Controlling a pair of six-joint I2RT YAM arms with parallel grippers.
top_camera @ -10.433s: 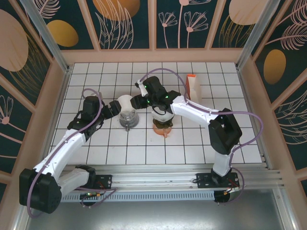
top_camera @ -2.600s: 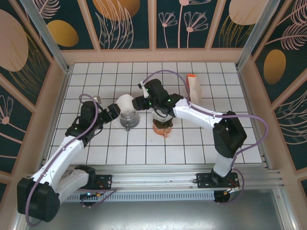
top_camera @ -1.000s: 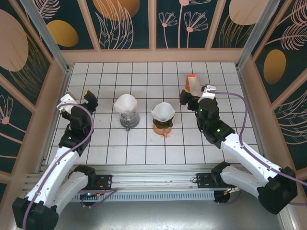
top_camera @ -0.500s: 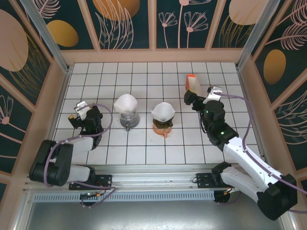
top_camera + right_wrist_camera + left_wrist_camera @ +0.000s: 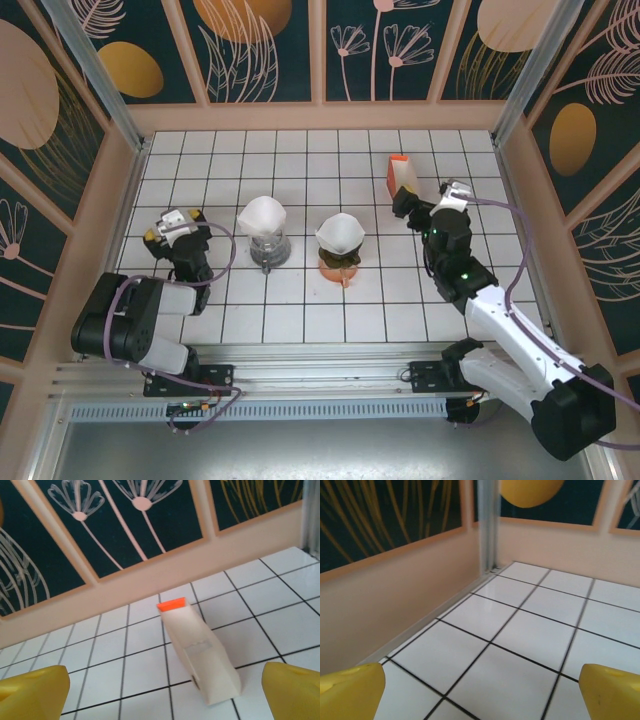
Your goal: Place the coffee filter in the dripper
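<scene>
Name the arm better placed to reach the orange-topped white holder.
Right. The right gripper, open, sits just beside the holder, facing it; the left gripper is across the table, facing the wall.

**White tiles, teal walls, orange accents**

The table (image 5: 300,310) is white tile with a black grid. The walls (image 5: 270,60) are dark teal with peach and amber plant motifs. At centre frame, one white filter (image 5: 263,214) sits in a clear dripper (image 5: 268,252) and another white filter (image 5: 339,232) in an orange dripper (image 5: 338,266). The cream holder (image 5: 200,652) has an orange cap. The fingertips (image 5: 350,692) are yellow.
</scene>
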